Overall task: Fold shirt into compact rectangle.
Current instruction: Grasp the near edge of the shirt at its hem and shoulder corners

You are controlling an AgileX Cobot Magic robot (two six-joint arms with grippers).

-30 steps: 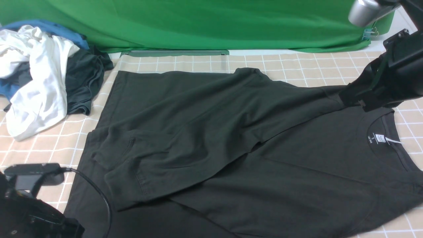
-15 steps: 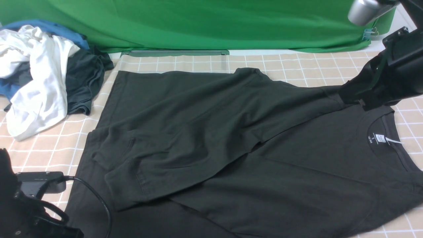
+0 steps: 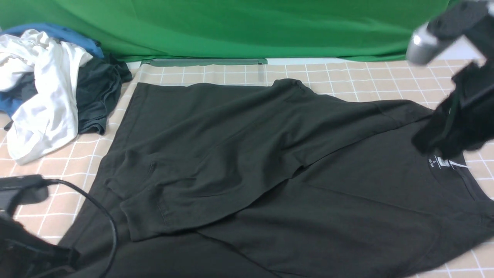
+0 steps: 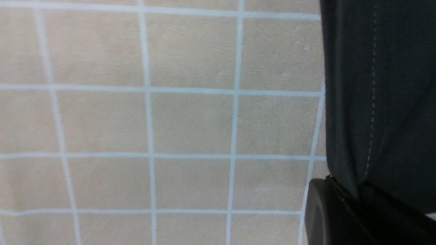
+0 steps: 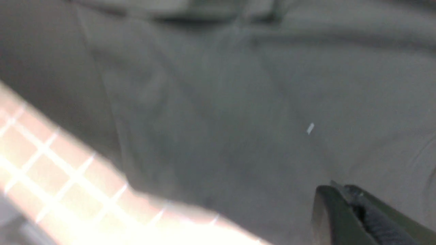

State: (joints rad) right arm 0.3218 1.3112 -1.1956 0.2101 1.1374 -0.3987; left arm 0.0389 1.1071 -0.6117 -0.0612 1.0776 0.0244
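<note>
Front view: black shirt [image 3: 270, 154] lay spread over most of the checked tablecloth [image 3: 347, 77], collar toward the robot's right, neck label [image 3: 438, 163] showing, hem toward the left. One sleeve [image 3: 216, 162] folded across the body, cuff near the left side. Right gripper [image 3: 432, 141] blurred, high over the collar just beside the label; couldn't tell if the jaws were parted or gripping anything. Left arm [image 3: 23, 251] at the near left corner by the shirt's hem, its cable [image 3: 104, 216] looping over the fabric; gripper itself hidden there. Pile at far left, off the shirt: white garment [image 3: 42, 96], dark grey-teal garment [image 3: 96, 92], blue garment [image 3: 58, 33]. Green backdrop [image 3: 231, 27] behind

Left wrist view: mostly bare tablecloth [image 4: 170, 119], shirt [image 4: 381, 85] edge with a stitched hem line along one side. Left gripper [image 4: 357, 197] closed tight, hem fabric running down between its fingers [image 4: 327, 214], so pinching the shirt edge

Right wrist view: heavy motion blur. Shirt [image 5: 238, 102] filled most of the picture, tablecloth [image 5: 51, 163] in one corner, tiny white speck [image 5: 310, 128] on the fabric. Right gripper [image 5: 351, 204] tips visible close together above the cloth; too smeared to tell its opening or any hold
</note>
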